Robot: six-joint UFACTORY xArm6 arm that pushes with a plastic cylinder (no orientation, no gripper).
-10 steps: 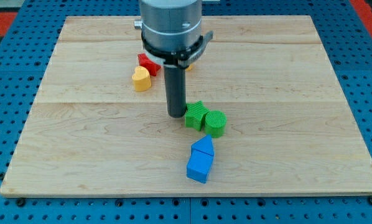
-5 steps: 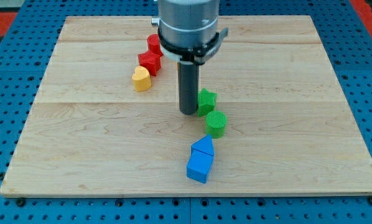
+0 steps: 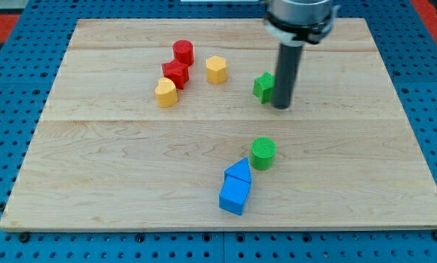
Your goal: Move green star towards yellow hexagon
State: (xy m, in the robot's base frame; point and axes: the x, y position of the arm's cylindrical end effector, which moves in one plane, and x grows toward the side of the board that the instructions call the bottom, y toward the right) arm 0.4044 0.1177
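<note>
The green star [image 3: 263, 87] lies on the wooden board [image 3: 350, 168], in the upper middle. My tip [image 3: 281, 107] stands right next to it, on its right and slightly lower side, touching or nearly touching. The yellow hexagon [image 3: 216, 69] lies to the left of the star and a little higher, with a gap between them.
A red cylinder [image 3: 183, 52], a red star-like block [image 3: 175, 73] and a yellow heart-like block [image 3: 166, 93] cluster at the upper left. A green cylinder [image 3: 263, 153] stands lower middle. Two blue blocks [image 3: 236, 186] lie just below it.
My tip has swung from the star's left side to its right. The green star has moved up and to the right, away from the green cylinder. The yellow hexagon is now uncovered.
</note>
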